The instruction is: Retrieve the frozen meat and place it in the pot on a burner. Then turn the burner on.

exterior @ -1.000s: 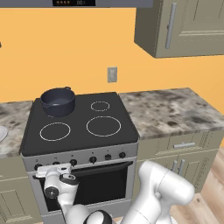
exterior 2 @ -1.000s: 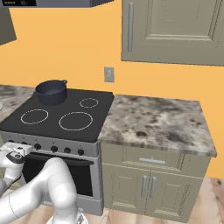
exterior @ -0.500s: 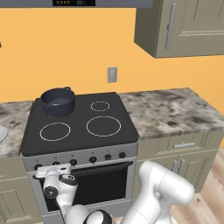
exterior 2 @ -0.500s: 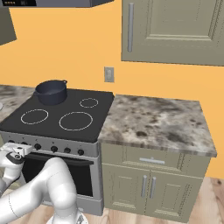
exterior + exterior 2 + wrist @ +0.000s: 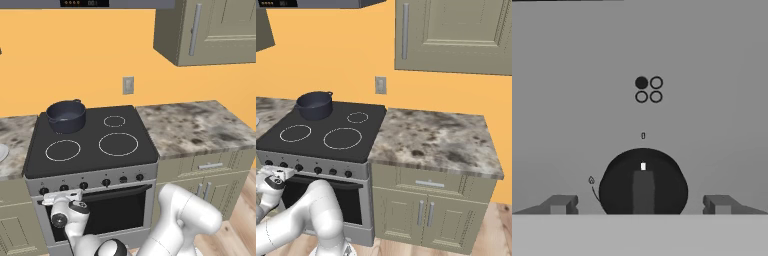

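Only the arm has moved, slightly, since the earlier frame: gripper spread wide either side of a stove knob, below the pot on the rear-left burner.

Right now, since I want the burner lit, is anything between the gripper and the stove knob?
Nothing visible. In the hand view the knob lies straight ahead of the open gripper, centred between its fingertips, with only bare stove panel around it.
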